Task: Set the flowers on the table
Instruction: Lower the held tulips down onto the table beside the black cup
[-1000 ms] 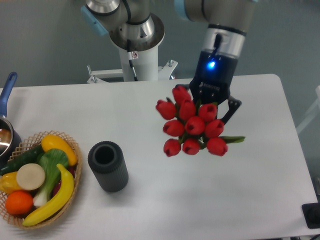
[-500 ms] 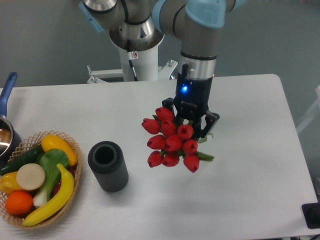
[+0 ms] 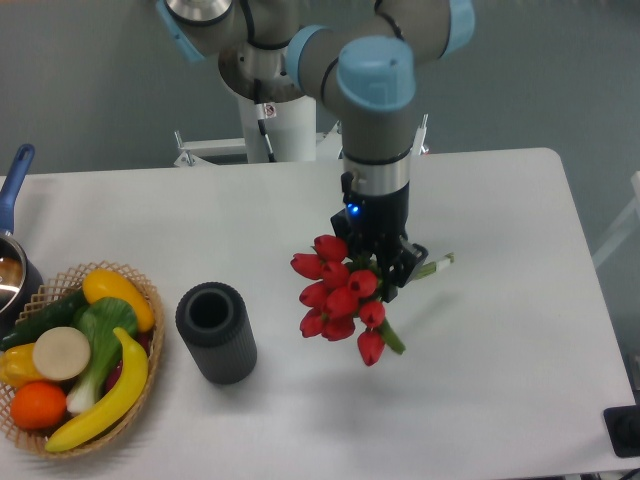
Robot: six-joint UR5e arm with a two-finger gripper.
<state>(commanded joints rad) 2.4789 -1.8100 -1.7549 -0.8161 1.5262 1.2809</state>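
From my seat I see the dark ribbed vase standing upright on the table, left of the arm and apart from it. Further left sits a wicker basket heaped with toy vegetables and fruit, and a pot with a blue handle peeks in at the left edge. The stretch of table under the bunch is bare white surface, with the vase the nearest thing to it.

The gripper points down over the middle of the table, its fingers closed around the stems of the flowers. The red buds fan out to the lower left of the fingers, and a green stem end pokes out to the right. A faint shadow lies on the table below the bunch; I cannot tell whether the lowest bud touches the surface.

Compared with a second ago, the arm has swung left and down toward the table, carrying the bunch with it, and the buds now sit closer to the vase and hang more steeply.
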